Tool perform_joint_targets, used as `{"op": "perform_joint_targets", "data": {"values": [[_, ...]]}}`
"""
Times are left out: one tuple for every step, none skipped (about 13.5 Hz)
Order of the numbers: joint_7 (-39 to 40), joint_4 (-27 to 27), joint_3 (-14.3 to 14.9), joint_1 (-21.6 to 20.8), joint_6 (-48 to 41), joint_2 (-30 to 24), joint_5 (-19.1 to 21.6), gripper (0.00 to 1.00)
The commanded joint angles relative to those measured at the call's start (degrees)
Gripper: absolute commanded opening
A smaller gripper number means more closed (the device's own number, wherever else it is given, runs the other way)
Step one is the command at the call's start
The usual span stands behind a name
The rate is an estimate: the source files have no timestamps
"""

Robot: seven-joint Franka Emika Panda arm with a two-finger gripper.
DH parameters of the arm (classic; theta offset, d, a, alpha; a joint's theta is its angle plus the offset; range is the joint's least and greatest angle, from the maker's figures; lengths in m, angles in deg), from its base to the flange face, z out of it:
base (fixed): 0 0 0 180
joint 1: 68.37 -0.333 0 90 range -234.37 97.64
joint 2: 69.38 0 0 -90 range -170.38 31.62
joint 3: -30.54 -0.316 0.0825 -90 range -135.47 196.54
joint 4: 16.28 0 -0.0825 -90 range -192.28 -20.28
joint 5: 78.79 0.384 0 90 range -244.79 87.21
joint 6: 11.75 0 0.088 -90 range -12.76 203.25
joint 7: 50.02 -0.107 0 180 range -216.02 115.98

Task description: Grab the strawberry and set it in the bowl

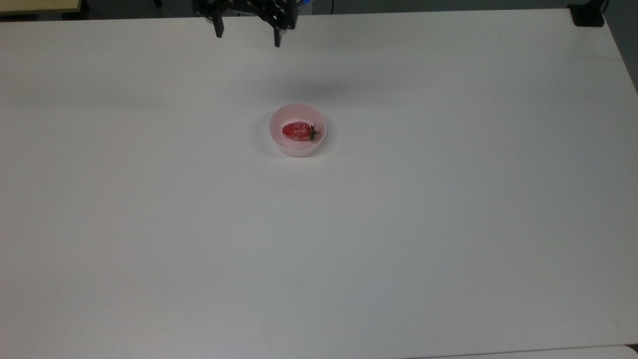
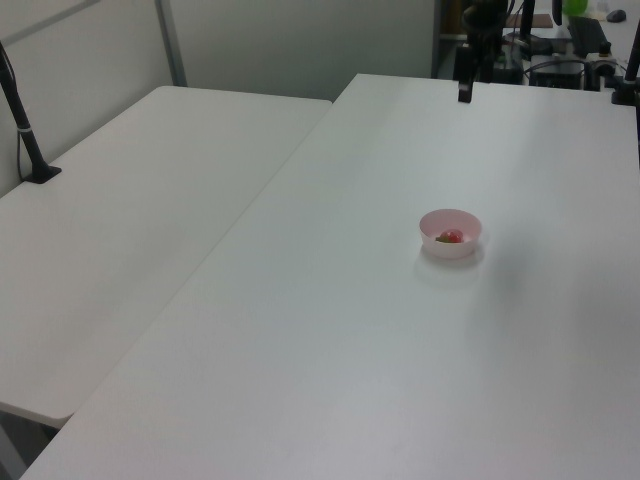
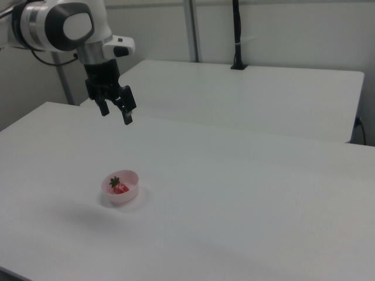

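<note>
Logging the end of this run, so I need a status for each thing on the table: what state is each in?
strawberry: lying on its side inside the bowl, leafy cap toward the top view's right
bowl: upright on the table, holding the strawberry
hand: open, empty, raised clear of the bowl

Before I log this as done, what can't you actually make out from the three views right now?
- End effector: top view's upper edge cuts off its body and the arm.
- Strawberry: left view, lower part hidden by the bowl near wall.
- Strawberry's contact with the bowl floor: right view, hidden behind the wall.
</note>
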Motion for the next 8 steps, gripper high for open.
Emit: {"op": "perform_joint_targets", "data": {"values": [[1.4, 1.5, 3.1, -2.1, -0.5, -0.7, 1.3, 1.00], [2.6, 1.8, 3.3, -2.0, 0.0, -0.7, 1.2, 1.00], [4.0, 1.8, 3.9, -2.1, -0.1, -0.7, 1.2, 1.00], [4.3, 1.8, 4.2, -2.1, -0.1, -0.7, 1.2, 1.00], [4.2, 1.8, 4.3, -2.1, 0.1, -0.7, 1.2, 1.00], [4.2, 1.8, 4.2, -2.1, 0.1, -0.5, 1.1, 1.00], [4.2, 1.8, 4.3, -2.1, -0.3, -0.6, 1.1, 1.00], [4.4, 1.8, 4.2, -2.1, -0.4, -0.6, 1.1, 1.00]]}}
